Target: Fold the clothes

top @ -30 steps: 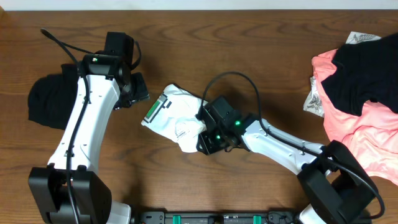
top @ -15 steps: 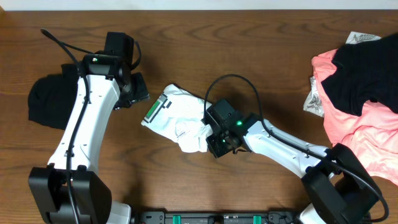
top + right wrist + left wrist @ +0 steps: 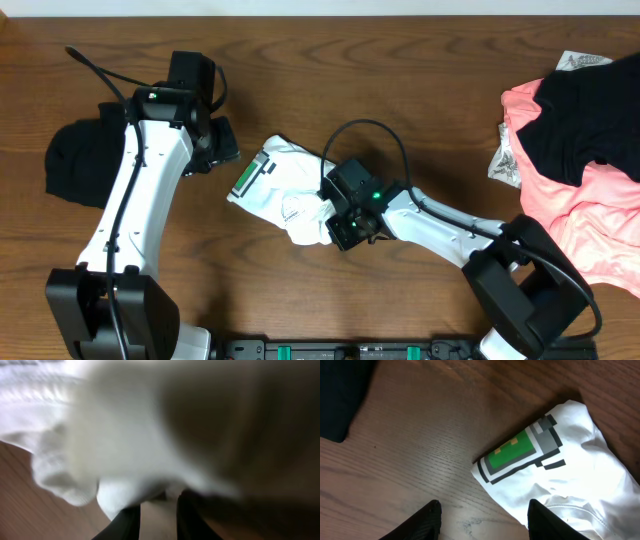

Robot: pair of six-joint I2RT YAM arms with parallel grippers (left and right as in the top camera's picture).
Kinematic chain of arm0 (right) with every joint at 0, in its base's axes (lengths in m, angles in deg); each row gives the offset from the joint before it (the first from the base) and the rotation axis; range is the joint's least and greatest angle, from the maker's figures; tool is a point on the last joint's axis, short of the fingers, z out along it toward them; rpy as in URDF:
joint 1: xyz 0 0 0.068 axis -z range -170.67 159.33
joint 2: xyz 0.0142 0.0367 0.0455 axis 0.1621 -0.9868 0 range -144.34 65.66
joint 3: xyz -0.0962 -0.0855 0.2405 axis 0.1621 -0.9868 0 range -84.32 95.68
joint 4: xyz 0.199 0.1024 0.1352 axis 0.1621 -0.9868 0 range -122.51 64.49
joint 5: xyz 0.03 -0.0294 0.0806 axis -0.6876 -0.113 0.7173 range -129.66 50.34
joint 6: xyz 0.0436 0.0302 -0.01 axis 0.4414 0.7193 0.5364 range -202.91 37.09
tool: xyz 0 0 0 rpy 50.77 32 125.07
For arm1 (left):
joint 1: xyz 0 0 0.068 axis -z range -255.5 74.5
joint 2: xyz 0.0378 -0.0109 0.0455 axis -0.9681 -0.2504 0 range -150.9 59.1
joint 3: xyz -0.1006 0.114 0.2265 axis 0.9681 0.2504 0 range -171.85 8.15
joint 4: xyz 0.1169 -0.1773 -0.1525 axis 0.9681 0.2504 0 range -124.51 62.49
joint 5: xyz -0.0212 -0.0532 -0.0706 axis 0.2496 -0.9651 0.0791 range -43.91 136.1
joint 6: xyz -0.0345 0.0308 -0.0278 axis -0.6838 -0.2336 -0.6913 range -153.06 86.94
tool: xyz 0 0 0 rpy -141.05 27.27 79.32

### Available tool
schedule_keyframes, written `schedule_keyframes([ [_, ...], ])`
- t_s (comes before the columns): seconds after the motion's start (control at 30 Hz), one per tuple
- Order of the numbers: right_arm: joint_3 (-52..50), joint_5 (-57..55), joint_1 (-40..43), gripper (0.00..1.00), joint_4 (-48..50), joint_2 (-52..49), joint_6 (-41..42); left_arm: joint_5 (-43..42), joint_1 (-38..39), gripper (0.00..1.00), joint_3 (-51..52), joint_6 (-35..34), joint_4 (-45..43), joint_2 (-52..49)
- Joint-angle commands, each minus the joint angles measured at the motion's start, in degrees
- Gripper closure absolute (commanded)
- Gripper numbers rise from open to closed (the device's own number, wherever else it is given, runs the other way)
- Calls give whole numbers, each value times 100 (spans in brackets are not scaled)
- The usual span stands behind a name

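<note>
The white shirt [image 3: 283, 188] sits bunched mid-bench, soft and rumpled, with a blocky green pixel print [image 3: 512, 452] at its left end. The left claw [image 3: 484, 510] hangs spread wide and holds nothing, just beside that printed end over the grained wooden bench [image 3: 400, 90]. The right claw [image 3: 159, 506] is buried in the shirt's lower right folds, fingers close together. That view is too blurry, so I can't tell whether cloth is pinched. A black garment [image 3: 72, 165] lies by the left edge, and a pink-and-black heap [image 3: 590, 190] is crumpled at the right edge.

no legible text anywhere, even on the white shirt [image 3: 560, 460].
</note>
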Motion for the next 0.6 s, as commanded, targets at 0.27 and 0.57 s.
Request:
schedule_keyframes([
  [0.27,92,308,-275,75,2162,-573,-35,-87,-39,44,-66,55,105,120],
  [0.57,92,302,-278,73,3644,-994,2,-92,-39,44,-66,50,151,120],
])
